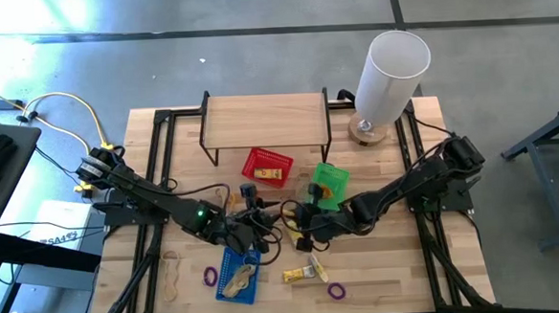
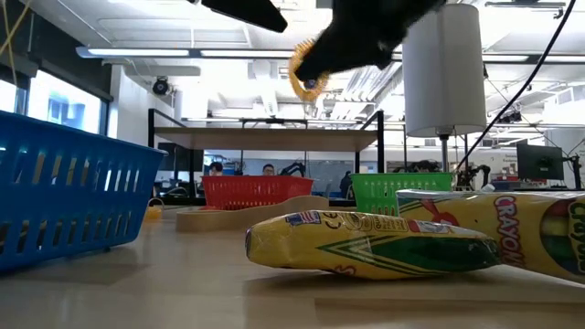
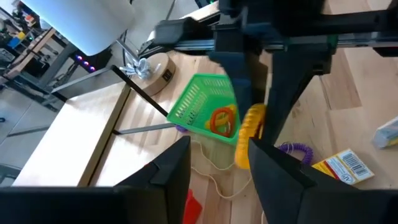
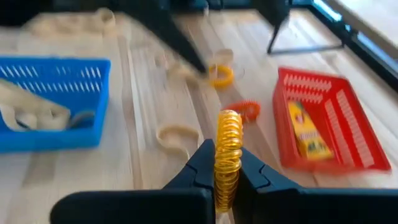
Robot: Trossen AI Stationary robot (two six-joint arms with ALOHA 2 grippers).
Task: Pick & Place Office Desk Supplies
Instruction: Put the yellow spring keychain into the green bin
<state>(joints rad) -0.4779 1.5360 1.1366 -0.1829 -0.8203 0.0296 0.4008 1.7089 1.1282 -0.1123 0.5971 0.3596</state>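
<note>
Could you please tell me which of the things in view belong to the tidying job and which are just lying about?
Part of the job:
- yellow coiled loop, clamped in the right gripper
- purple coiled loop on the table
- yellow crayon box
- blue, red and green plastic baskets

Just lying about:
- tall white cylinder
- wooden shelf

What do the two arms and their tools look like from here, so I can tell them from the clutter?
Both arms are dark, jointed and slim. The left arm carries a small green light near its wrist, with black cables looping beside it. The right arm has a bulkier black shoulder block. The right tool ends in two black wedge-shaped fingers; the left tool has broad, flat black fingers.
</note>
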